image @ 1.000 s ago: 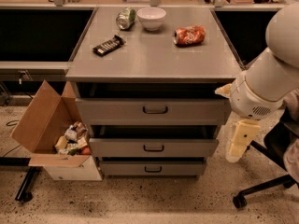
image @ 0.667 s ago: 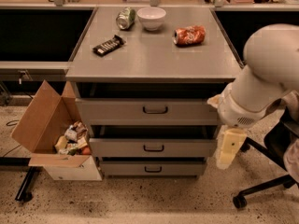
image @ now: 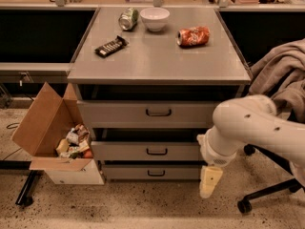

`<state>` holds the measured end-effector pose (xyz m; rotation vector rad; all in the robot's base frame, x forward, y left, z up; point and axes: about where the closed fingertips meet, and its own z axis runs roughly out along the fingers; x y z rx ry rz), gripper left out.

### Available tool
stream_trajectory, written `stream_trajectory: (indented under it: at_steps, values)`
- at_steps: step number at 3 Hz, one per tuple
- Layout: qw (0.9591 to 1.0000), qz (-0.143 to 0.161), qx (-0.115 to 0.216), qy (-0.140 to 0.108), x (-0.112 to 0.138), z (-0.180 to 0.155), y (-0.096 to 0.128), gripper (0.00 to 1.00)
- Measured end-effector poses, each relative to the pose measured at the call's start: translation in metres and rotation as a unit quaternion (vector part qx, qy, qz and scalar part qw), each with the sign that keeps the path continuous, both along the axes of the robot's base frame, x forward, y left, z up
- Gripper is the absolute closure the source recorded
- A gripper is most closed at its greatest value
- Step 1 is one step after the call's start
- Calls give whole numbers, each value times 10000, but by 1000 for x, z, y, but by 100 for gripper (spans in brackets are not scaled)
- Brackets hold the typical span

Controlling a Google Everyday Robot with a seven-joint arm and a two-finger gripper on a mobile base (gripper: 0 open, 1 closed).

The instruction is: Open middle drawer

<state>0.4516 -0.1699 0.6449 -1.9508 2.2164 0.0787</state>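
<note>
The middle drawer [image: 143, 151] is a wide grey front with a small dark loop handle [image: 157, 151] at its centre. It sits between the taller top drawer [image: 143, 113] and the short bottom drawer [image: 147, 172] of the grey cabinet. There is a dark gap above it. My gripper [image: 210, 181] hangs from the white arm [image: 248, 125] at the cabinet's lower right corner. It points down, at about the bottom drawer's height, and is right of the middle drawer's handle, apart from it.
On the cabinet top [image: 157, 63] lie a white bowl [image: 155, 18], a green can [image: 128, 19], a crushed orange can [image: 193, 36] and a dark snack bar [image: 111, 46]. An open cardboard box [image: 40, 128] of snacks stands on the left. An office chair [image: 267, 194] draped with cloth [image: 283, 75] stands on the right.
My arm has swung left and down. The gripper now hangs lower and closer to the cabinet's right edge. The drawers have not moved.
</note>
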Motion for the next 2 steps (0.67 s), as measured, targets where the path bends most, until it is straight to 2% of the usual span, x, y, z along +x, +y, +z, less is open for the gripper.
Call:
stream_trajectory:
  at_steps: [1, 2]
  values:
    - [9998, -88, 134, 108, 6, -57, 9, 0]
    - [9998, -87, 134, 107, 6, -57, 9, 0]
